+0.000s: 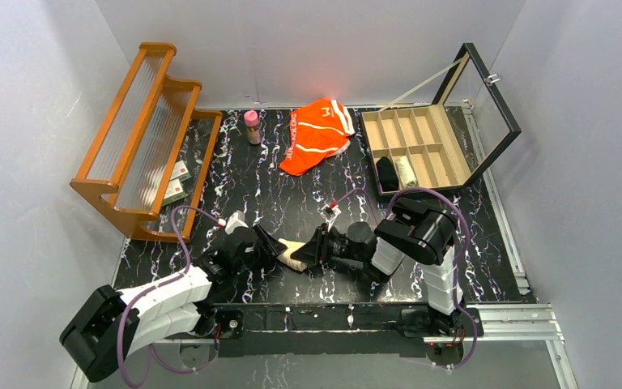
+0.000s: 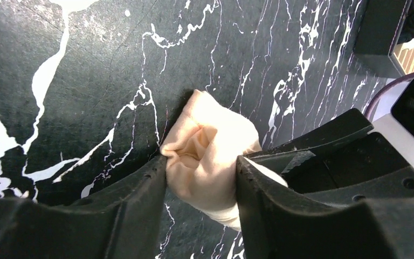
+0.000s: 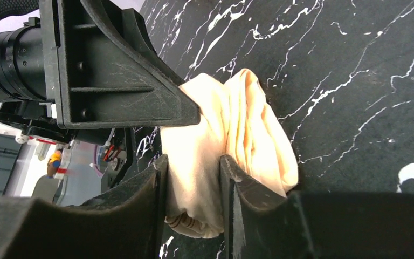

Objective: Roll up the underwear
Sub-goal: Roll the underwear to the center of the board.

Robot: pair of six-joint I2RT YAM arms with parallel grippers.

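Top external view: the two arms meet low over the black marbled table, and the beige underwear lies as a small bundle just between the left gripper and the right gripper, which point at each other. In the left wrist view the left gripper pinches one end of the beige underwear: both black fingers press on the cloth, and the folded layers bulge out ahead of the tips onto the table. In the right wrist view the right gripper is closed on the other end of the beige underwear in the same way, with cloth squeezed between its two fingers (a thicker fold stays outside, to the right of them). Just beyond its tips, one finger of the left gripper touches the same bundle. The orange cloth with white stripes lies flat and loose, well apart from both grippers, on the far side of the table. Beyond the right gripper stands an open box with compartments, holding a dark roll and a pale roll in the cells nearest to that gripper. Far beyond the left gripper are a wooden rack and a small pink-capped bottle.
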